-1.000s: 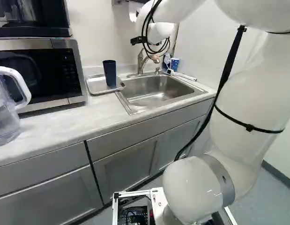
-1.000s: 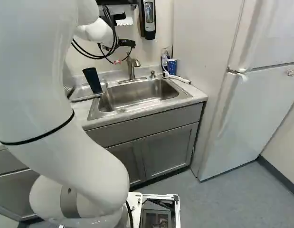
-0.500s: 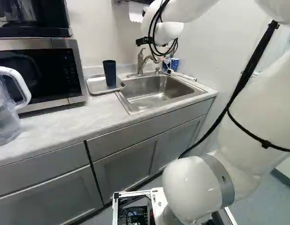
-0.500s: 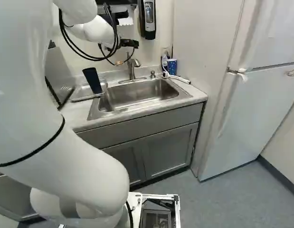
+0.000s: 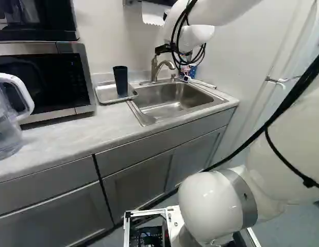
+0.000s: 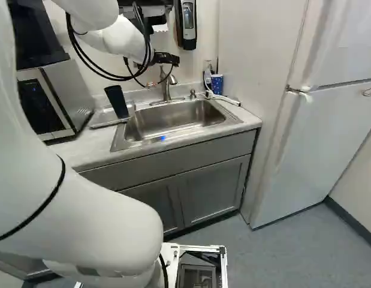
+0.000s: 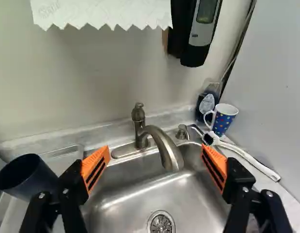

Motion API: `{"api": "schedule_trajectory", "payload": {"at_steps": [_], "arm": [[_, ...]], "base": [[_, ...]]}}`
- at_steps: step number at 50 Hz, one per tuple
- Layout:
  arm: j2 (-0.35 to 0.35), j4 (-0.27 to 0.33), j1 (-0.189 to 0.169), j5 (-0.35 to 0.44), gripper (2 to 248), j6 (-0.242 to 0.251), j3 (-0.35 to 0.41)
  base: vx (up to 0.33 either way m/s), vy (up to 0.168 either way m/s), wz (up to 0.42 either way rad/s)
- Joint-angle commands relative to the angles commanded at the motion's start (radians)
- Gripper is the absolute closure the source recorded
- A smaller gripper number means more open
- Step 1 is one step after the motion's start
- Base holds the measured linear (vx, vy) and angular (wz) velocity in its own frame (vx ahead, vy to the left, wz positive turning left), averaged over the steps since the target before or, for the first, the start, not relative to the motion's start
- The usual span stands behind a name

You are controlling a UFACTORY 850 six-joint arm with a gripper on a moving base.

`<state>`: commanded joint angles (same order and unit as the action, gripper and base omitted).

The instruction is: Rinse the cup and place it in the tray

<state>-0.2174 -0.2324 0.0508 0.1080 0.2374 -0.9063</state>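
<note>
Left base view, from its left side: a clear pitcher [image 5: 9, 123] stands near a microwave [image 5: 40, 85], and to the right of that lies the metal tray [image 5: 105, 93]. The dark cup [image 5: 120, 80], the task's thing, stands upright on the tray, left of the sink [image 5: 167, 110]. The wrist view shows the gripper [image 7: 155, 149] spread wide and empty, the faucet [image 7: 164, 144] showing between its fingers; no water shows falling from the spout. Farther right sit a patterned mug [image 7: 225, 119] and a white-handled brush [image 7: 249, 159].

The cup is in the tray, though whether it was rinsed I cannot tell. If it was not, the next move calls for bringing the gripper down to the faucet, leaving the cup undisturbed.
</note>
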Motion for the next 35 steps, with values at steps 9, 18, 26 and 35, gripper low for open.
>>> {"api": "schedule_trajectory", "payload": {"at_steps": [9, 18, 26, 35], "arm": [[0.0, 0.0, 0.0, -0.086, 3, 0.0, 0.0], [0.0, 0.0, 0.0, -0.18, 3, 0.0, 0.0], [0.0, 0.0, 0.0, -0.266, 3, 0.0, 0.0], [0.0, 0.0, 0.0, -0.358, 3, 0.0, 0.0]], "base": [[0.0, 0.0, 0.0], [0.0, 0.0, 0.0], [0.0, 0.0, 0.0], [0.0, 0.0, 0.0]]}}
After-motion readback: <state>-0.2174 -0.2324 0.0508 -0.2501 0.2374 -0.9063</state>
